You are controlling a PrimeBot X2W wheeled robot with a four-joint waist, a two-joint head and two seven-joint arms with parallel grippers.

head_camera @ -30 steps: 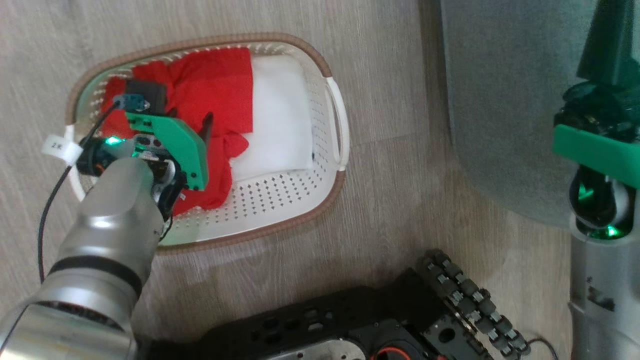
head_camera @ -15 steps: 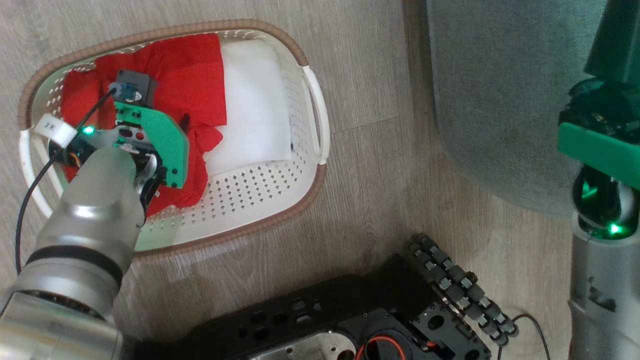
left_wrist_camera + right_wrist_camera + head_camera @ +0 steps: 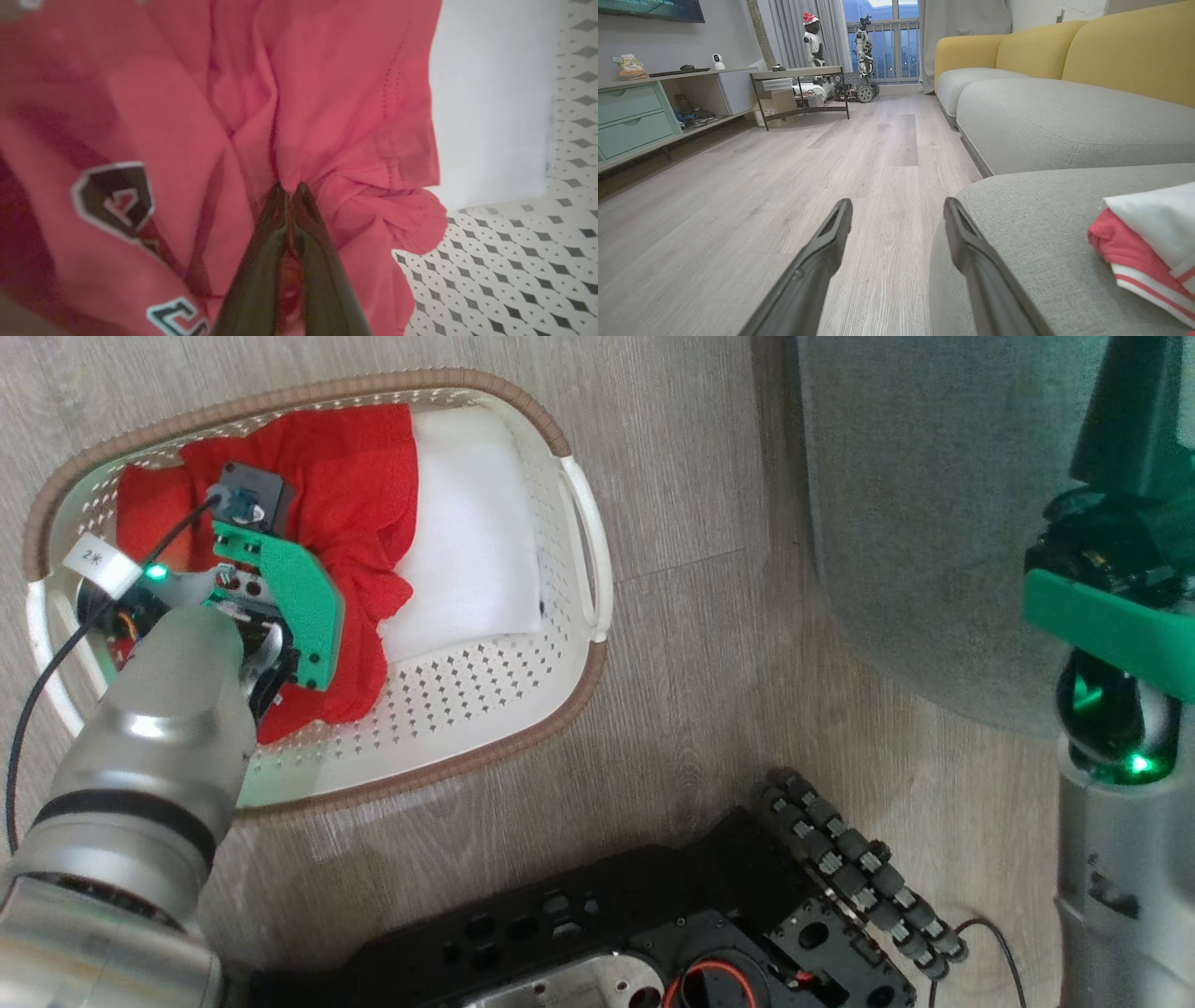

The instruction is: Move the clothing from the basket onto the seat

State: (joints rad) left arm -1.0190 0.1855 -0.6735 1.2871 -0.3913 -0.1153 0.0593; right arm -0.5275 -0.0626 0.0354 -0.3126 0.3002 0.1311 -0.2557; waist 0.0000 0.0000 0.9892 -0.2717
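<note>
left gripper (image 3: 289, 187) down in basket (image 3: 485, 700), pinched tight on clothing (image 3: 327, 93) (a red fold) | right gripper (image 3: 897, 203) level, spread wide, empty

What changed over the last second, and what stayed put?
The left gripper shut on the red clothing in the basket, bunching the fabric toward it. The white sheet stayed flat beside it; the right gripper stayed open by the seat.
</note>
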